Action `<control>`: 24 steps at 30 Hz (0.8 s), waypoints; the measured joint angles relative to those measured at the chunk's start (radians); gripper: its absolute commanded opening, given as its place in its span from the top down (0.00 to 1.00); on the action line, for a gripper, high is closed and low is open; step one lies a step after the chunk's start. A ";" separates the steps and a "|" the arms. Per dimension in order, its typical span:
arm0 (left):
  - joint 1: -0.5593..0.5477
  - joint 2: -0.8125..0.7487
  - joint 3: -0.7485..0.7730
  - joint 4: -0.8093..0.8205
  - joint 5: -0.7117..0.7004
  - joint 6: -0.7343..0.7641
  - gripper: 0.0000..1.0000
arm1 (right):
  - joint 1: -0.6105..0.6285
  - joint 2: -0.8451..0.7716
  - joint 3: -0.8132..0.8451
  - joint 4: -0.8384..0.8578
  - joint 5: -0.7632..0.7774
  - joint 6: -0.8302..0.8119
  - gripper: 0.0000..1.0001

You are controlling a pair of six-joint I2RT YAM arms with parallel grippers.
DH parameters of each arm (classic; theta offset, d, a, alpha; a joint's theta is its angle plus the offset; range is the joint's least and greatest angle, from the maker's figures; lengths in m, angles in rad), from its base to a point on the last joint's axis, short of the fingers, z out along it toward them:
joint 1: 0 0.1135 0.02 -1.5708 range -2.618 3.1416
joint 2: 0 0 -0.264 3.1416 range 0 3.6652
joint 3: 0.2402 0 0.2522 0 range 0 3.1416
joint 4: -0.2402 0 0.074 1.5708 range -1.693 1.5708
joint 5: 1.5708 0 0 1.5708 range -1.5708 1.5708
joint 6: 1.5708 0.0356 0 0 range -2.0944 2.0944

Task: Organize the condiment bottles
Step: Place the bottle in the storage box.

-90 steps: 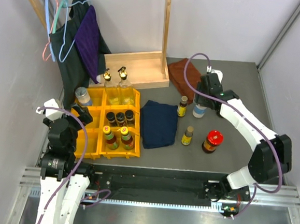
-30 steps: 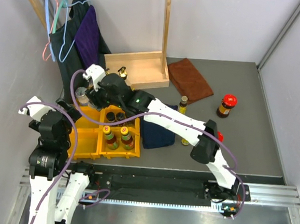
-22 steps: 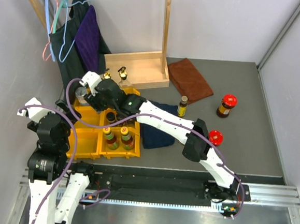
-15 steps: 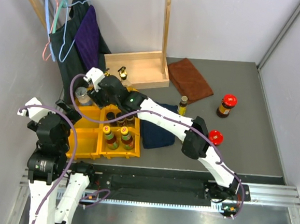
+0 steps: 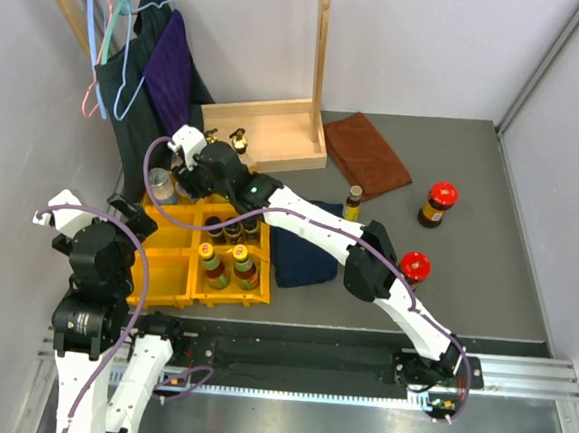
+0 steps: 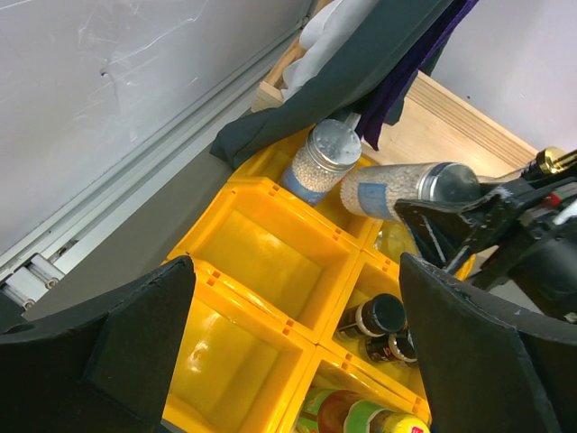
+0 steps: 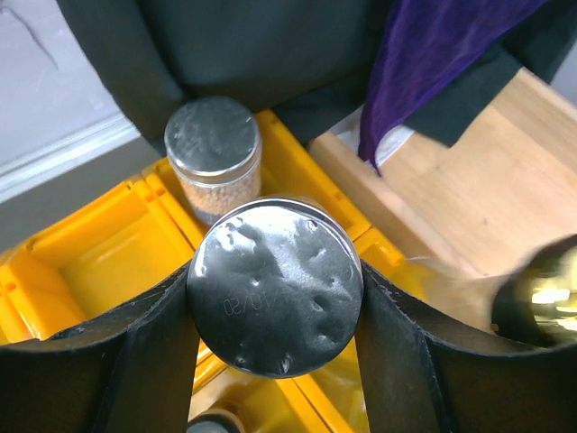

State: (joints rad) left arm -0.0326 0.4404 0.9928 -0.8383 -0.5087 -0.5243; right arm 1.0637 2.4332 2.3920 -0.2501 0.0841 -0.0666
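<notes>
Top external view: the right arm has swung all the way across the counter (image 5: pixel 465 281) to the far left. A moment ago its gripper was over by the brown cloth (image 5: pixel 367 152). Now the right gripper (image 5: pixel 202 161) is above the yellow bins (image 5: pixel 170 262). It is clamped on a glass jar (image 7: pixel 275 284) with a round, shiny, dented metal lid and little pale beads inside. A twin jar (image 7: pixel 213 149) stands just beside it in the back bin, so this one looks almost home. The left gripper (image 6: pixel 297 352) is spread wide apart and holds nothing. Two red-lidded jars (image 5: pixel 439 203) wait on the counter.
</notes>
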 measured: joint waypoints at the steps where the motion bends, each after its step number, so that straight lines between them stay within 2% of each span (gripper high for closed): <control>1: 0.000 0.000 0.000 0.000 0.000 0.001 0.01 | 0.000 0.007 0.000 0.002 -0.005 0.001 1.00; 6: 0.000 0.000 0.000 0.000 -0.001 0.005 0.01 | 0.001 0.048 0.019 0.019 -0.015 0.006 1.00; 16: 0.000 0.000 -0.019 0.007 -0.001 0.019 0.01 | 0.001 0.081 0.026 0.034 -0.019 0.006 0.93; 24: 0.000 0.000 -0.028 0.012 -0.005 0.026 0.01 | 0.001 0.098 0.032 0.053 -0.003 0.006 0.75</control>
State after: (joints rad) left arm -0.0326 0.4400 0.9646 -0.8261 -0.5133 -0.4980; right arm 1.0649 2.5309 2.4245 -0.1974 0.0814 -0.0601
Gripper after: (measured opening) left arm 0.990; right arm 0.595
